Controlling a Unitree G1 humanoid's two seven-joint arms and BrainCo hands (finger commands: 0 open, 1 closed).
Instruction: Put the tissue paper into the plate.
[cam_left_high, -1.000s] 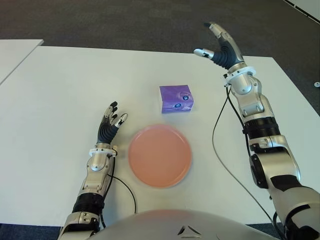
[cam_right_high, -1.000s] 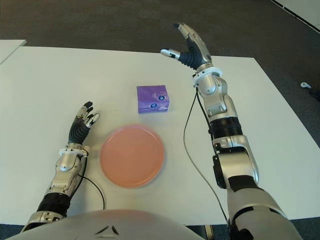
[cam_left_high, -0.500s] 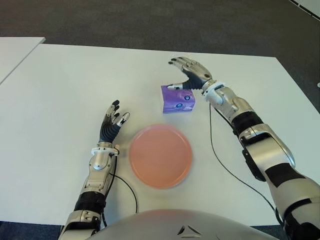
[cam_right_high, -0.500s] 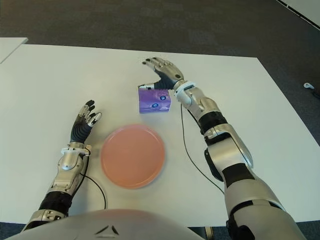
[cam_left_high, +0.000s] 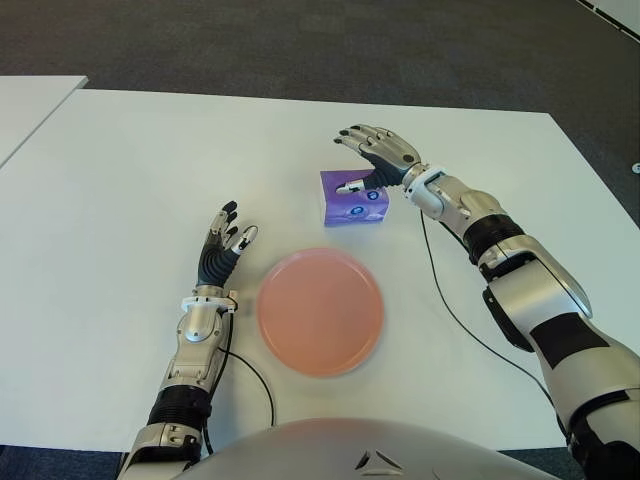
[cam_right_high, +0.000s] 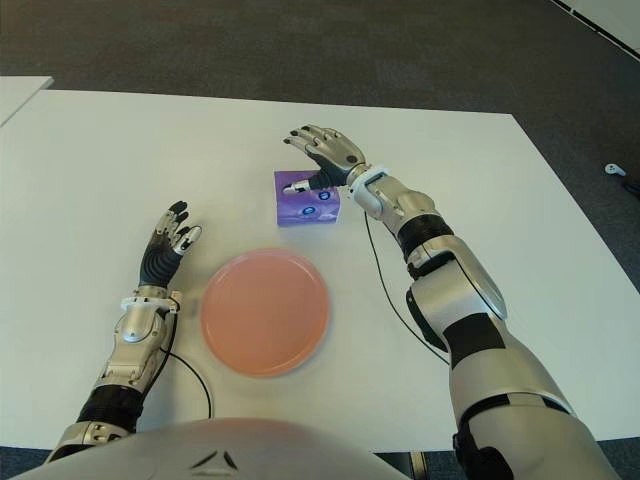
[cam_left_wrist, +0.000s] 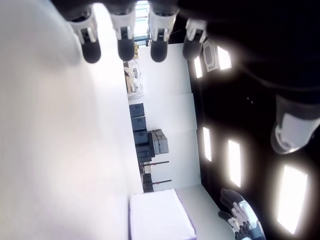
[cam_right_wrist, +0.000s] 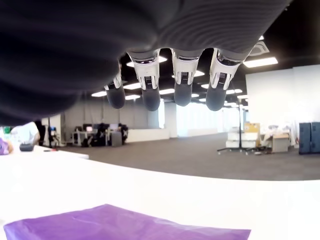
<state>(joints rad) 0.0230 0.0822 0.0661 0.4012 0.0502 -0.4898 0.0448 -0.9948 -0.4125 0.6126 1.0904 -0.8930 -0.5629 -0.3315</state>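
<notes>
Reaching right hand (cam_left_high: 375, 160): held over the far right part of the tissue pack, fingers spread and holding nothing — the thumb tip dips toward the pack's top; contact cannot be told.
Tissue pack (cam_left_high: 351, 199): a purple packet lying on the white table (cam_left_high: 120, 180), just beyond the plate's far edge and apart from it; in the right wrist view its purple top shows beneath the extended fingertips (cam_right_wrist: 182, 95).
Plate (cam_left_high: 320, 311): pink, round, nothing in it, near the robot's body.
Left hand (cam_left_high: 222, 245): idle — fingers relaxed and open, showing just left of the plate.
</notes>
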